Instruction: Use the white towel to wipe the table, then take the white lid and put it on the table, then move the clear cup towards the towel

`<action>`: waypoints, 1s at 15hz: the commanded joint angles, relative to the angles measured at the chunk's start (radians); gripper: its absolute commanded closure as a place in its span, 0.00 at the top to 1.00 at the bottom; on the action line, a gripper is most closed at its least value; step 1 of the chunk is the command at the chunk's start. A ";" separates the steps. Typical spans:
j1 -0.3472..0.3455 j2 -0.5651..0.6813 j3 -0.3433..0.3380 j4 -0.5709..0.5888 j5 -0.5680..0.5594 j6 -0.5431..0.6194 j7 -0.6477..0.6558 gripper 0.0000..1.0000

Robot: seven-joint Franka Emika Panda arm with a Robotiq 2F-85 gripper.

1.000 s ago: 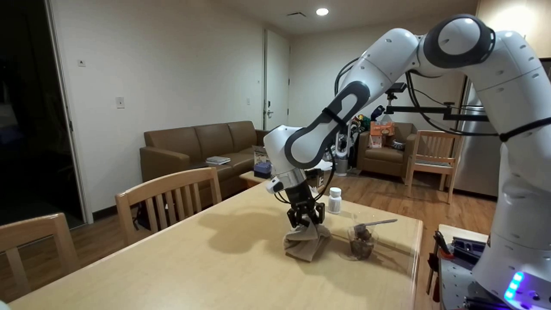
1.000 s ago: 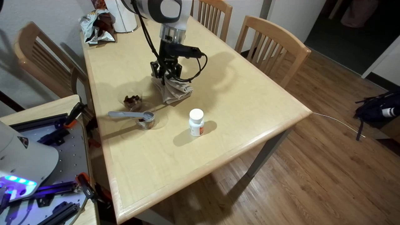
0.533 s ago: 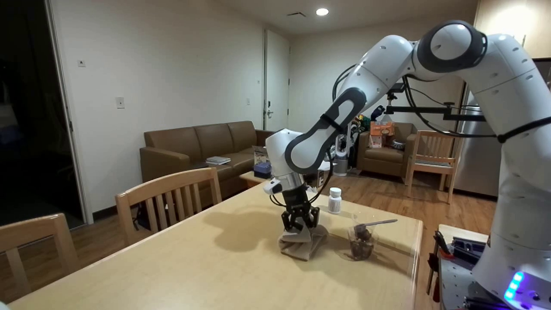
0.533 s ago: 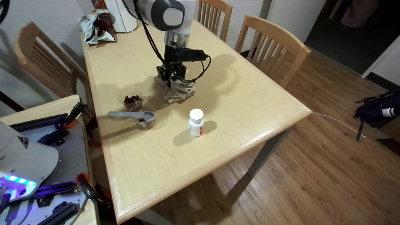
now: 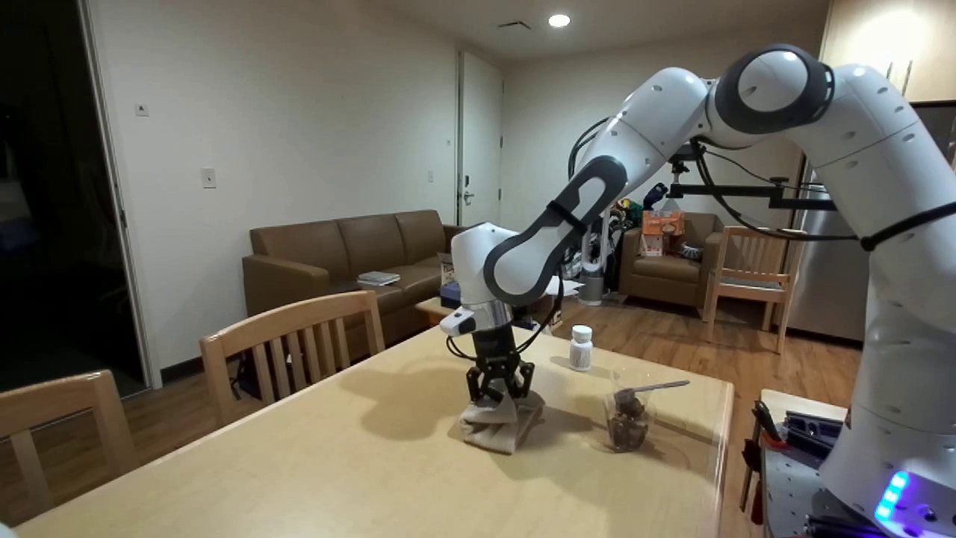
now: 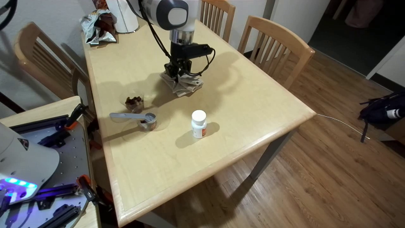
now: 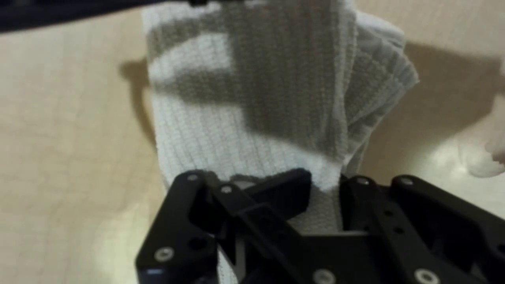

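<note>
The white towel [image 5: 493, 429], a bunched off-white cloth, rests on the light tan table [image 5: 299, 467]. My gripper [image 5: 500, 394] points down and is shut on the towel's upper fold. In the wrist view the ribbed towel [image 7: 197, 130] runs between the black fingers [image 7: 288, 189] and spreads out beyond them. Two small clear cups show in an exterior view: a cup with dark contents [image 6: 134, 105] and a cup under a spoon [image 6: 147, 125]. Which is the task's clear cup I cannot tell. The white lid is hidden or out of view.
A white-capped bottle [image 6: 198, 127] stands near the cups. A grey spoon [image 6: 129, 116] lies across a cup and sticks out. At the table's far end are a snack bag [image 6: 99, 28] and a white roll [image 6: 124, 15]. Chairs [image 5: 291, 340] line the long side.
The gripper has slid the towel across the table, away from the cups and the bottle, still holding it. The cups, spoon and bottle have stayed where they were.
</note>
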 commanded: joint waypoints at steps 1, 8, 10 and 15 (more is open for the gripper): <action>0.030 0.064 0.014 0.123 -0.022 -0.024 -0.047 0.03; 0.079 0.238 -0.031 0.390 -0.085 -0.066 -0.037 0.03; 0.088 0.307 -0.051 0.479 -0.101 -0.080 -0.027 0.03; 0.122 0.444 -0.051 0.729 -0.096 -0.183 -0.029 0.03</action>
